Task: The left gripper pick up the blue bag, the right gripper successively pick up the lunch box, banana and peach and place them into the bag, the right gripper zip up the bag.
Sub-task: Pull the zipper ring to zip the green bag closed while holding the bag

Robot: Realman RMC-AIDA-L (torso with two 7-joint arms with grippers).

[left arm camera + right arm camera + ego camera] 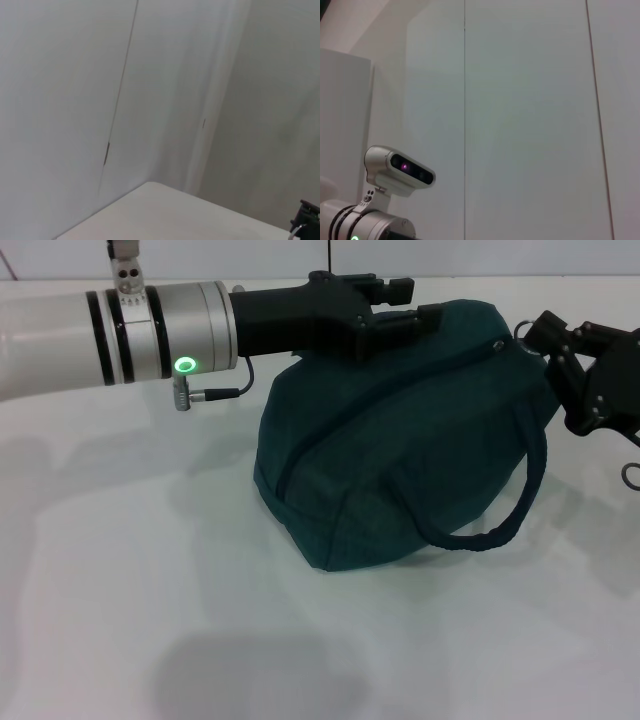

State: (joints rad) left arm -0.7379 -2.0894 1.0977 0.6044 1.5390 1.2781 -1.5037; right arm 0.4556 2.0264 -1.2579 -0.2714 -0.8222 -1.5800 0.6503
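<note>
The blue bag (400,440) sits slumped on the white table, its long zipper line running up to a silver ring pull (521,332) at its top right end. My left gripper (420,308), on a silver wrist with a green light (186,365), reaches in from the left and is partly open at the fabric at the top of the bag. My right gripper (560,345) is at the bag's top right end, closed on the ring pull. One padded handle (500,525) droops down the bag's front. The lunch box, banana and peach are out of view.
The white table (150,620) stretches to the front and left of the bag. The wrist views show mostly pale wall panels. The left arm's wrist camera (400,172) appears in the right wrist view, and a black gripper part (306,219) sits at one corner of the left wrist view.
</note>
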